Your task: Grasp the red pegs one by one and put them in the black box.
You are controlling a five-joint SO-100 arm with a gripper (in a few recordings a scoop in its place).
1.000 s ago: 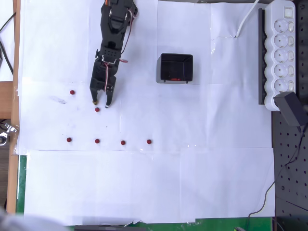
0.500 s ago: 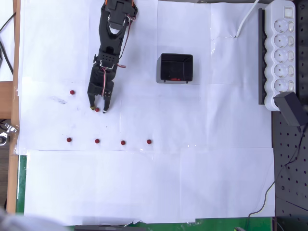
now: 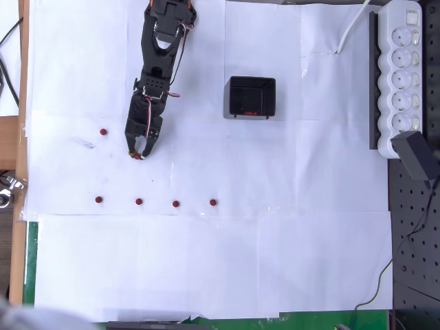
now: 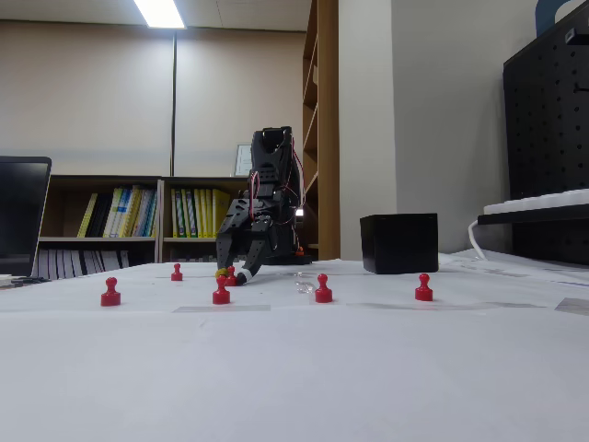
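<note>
In the overhead view my black gripper is shut on a red peg that stands on the white paper, left of the middle. Another red peg stands to its upper left. A row of several pegs lies below, from one peg to another. The black box sits to the right of the arm with red pegs inside. In the fixed view the gripper touches the table behind a peg, and the box stands to the right.
A white power strip and a black adapter lie along the right edge, beside a black pegboard. The table's wooden edge runs down the left. White paper covers the lower half.
The gripper moved down and left over the peg with its fingers apart, then closed them on the peg. The other pegs and the box have not moved.
</note>
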